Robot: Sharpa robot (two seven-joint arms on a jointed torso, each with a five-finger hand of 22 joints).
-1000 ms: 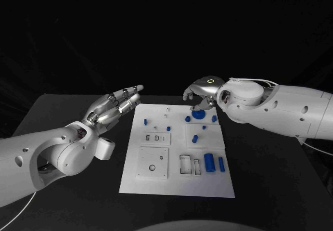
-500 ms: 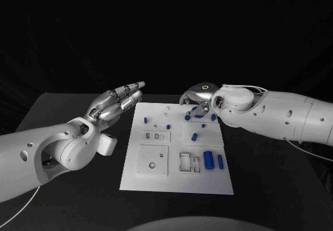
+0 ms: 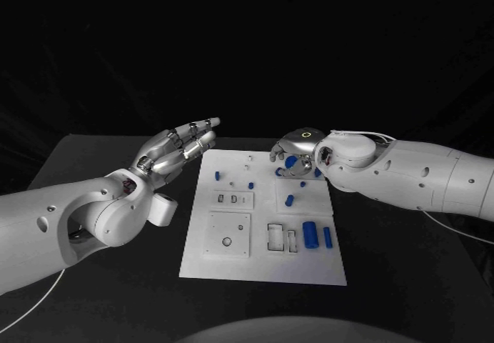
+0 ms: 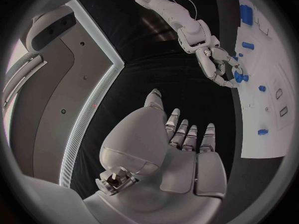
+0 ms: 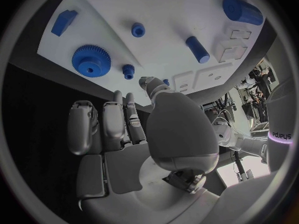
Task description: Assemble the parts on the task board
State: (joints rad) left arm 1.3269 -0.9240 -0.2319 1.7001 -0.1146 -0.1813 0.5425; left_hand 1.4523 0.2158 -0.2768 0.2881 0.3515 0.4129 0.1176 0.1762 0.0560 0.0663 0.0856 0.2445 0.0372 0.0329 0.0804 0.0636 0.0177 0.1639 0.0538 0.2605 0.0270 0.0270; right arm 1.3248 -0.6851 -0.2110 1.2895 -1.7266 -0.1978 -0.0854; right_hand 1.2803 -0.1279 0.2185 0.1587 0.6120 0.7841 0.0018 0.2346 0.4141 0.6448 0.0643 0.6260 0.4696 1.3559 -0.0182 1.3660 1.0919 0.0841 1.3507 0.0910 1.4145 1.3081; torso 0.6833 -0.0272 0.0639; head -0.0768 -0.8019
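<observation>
The white rectangular task board point(image 3: 263, 227) lies mid-tabletop point(image 3: 93, 286), small blue plastic parts scattered on it. Over the last second the right hand point(image 3: 293, 153) has lowered over the far edge, apparently nearing a pick. The right wrist view reveals its fingers empty and spread beside a blue toothed gear point(image 5: 91, 60). The left hand point(image 3: 177, 151) hovers released, fingers straight.

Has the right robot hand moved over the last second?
Yes. The right robot hand has shifted leftward along the task board's far edge, toward its middle, hovering there holding nothing.
</observation>
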